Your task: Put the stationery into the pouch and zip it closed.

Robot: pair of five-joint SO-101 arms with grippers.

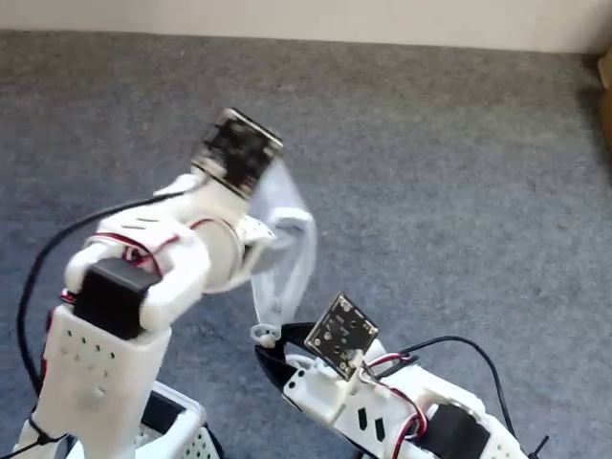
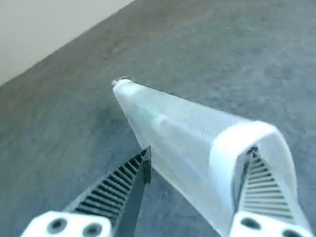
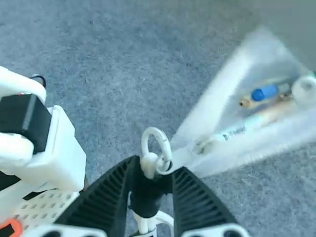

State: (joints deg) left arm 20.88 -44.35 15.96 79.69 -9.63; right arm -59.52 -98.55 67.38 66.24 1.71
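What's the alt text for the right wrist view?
The right gripper pinches the ringed zipper pull at the corner of a translucent pouch holding pens. Grey carpet lies beneath, with the other arm's white base alongside.

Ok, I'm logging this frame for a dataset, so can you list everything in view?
pouch: one, see-through white, held up off the floor between the two arms
zip ring: one, pale, at the pouch's end, in the right gripper
pens: a few, one blue-capped, inside the pouch; exact count unclear
carpet: one, grey, under everything
wall: one, pale strip at the far edge
left gripper: one, black fingers, open with the pouch between them
right gripper: one, black fingers, shut on the zip ring
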